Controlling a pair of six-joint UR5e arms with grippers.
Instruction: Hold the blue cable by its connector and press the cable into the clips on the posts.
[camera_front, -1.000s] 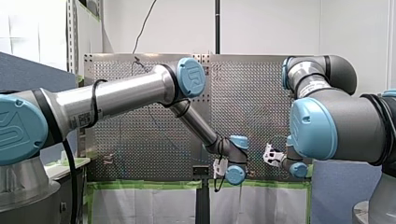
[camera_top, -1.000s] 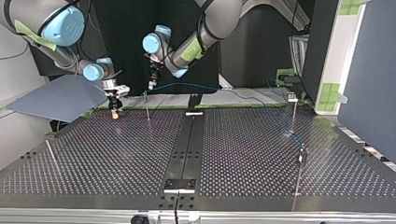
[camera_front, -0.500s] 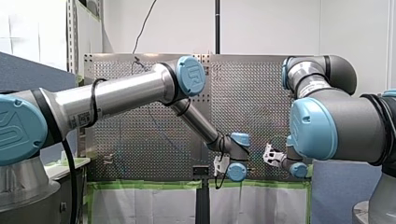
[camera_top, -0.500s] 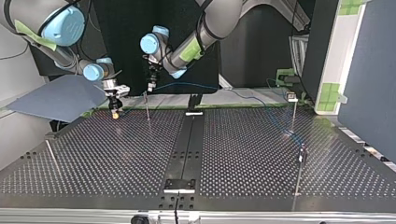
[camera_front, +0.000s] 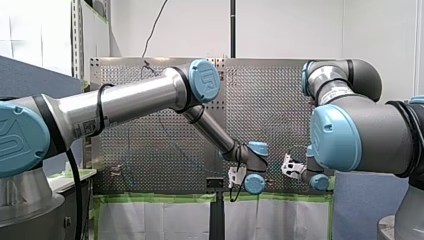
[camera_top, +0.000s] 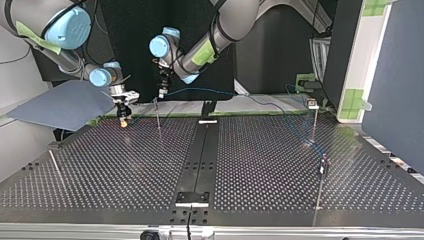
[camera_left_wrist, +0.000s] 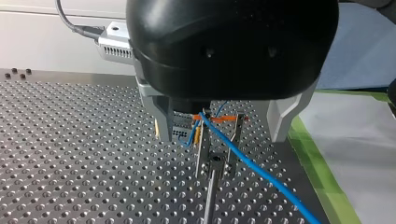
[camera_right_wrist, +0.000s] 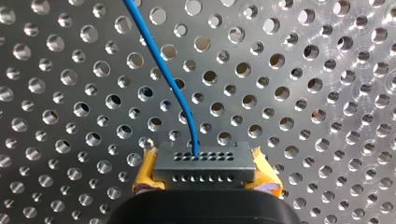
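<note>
"UR" — on blue joint cap (camera_front: 204, 81)

Thin blue cable (camera_left_wrist: 252, 162) rises in a curve from a dark grey connector (camera_right_wrist: 204, 168) with two rows of holes, pinched between my right gripper's (camera_right_wrist: 204, 179) yellow pads. Farther along, it slants past the clip (camera_left_wrist: 216, 161) atop a slender upright post (camera_left_wrist: 208, 200); whether it is seated is unclear.

front: from behind | top: opposite, high | wrists: close | shared: table (camera_top: 280, 165)
</note>
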